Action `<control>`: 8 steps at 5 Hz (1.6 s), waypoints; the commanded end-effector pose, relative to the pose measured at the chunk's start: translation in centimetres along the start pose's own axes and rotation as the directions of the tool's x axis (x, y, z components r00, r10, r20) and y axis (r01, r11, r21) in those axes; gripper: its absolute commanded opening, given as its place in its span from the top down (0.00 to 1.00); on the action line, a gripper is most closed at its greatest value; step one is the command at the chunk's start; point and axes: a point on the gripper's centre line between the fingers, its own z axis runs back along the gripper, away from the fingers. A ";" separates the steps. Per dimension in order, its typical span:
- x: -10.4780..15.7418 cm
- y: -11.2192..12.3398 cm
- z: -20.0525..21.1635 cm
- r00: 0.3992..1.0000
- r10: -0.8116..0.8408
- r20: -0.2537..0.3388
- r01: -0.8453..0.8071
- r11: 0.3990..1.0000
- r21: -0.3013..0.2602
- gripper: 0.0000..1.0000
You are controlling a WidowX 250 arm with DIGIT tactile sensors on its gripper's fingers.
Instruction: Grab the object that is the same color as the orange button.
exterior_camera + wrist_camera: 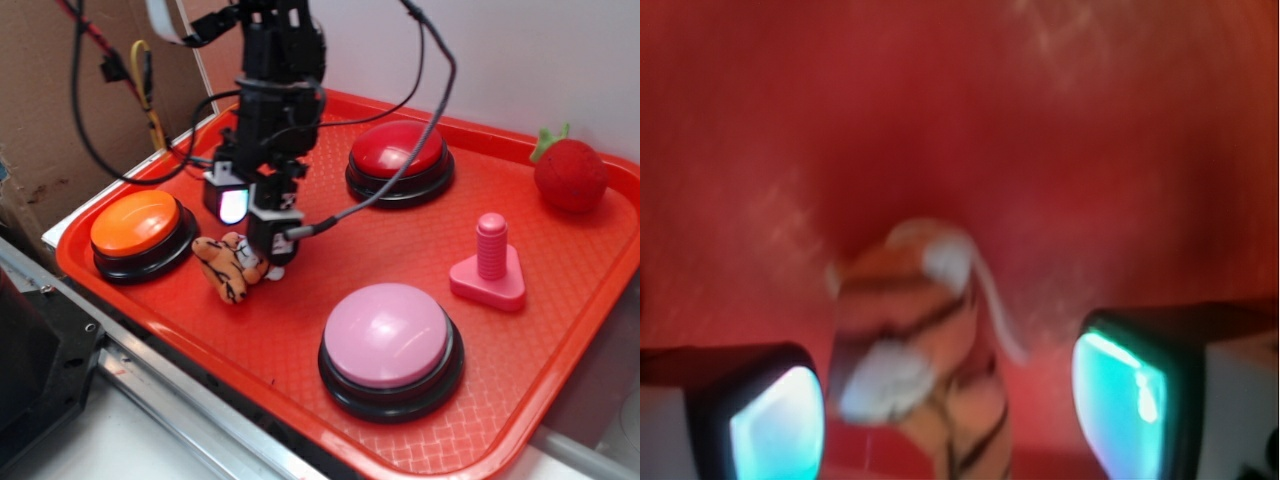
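- Orange plush with dark stripes is seen low on the red tray [560, 330] in the exterior view: the tiger toy [232, 265] lies just beside the orange button [136, 226], on the side toward the tray's middle.
- Over the toy, the tool [250, 225] is lowered from above, its black arm and cables rising out of the top of the picture.
- From the exterior view alone, one glowing pad [232, 206] is visible and the other finger is seen to reach down at the toy's edge; whether the toy is touched cannot be told there.
- In the wrist view, the tool [950, 400] is shown spread apart, with a glowing pad [775, 425] at each lower corner and the tiger toy [925, 350] between them, apart from both.
- White patches and the stripes of the toy are made out in the wrist view, though the picture is blurred; the tray [960, 110] fills the rest of it.
- Only in the exterior view are the other things seen: a red button [400, 160] at the far side, a pink button [390, 345] near the front, a pink peg [490, 265] on a triangular base, and a red plush strawberry [570, 172] at the far right corner.
- Beneath the tray, a pale desk [130, 440] is seen at the lower left, and a cardboard wall [50, 110] at the upper left.
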 end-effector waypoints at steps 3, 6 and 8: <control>1.9 -2.7 -5.1 0.987 -0.078 -0.138 0.085 0.996 0.041 0.13; -0.3 -2.4 1.8 1.000 -0.019 0.015 0.019 0.999 0.029 1.00; -2.9 0.0 12.0 0.968 0.125 0.219 -0.130 0.991 0.012 1.00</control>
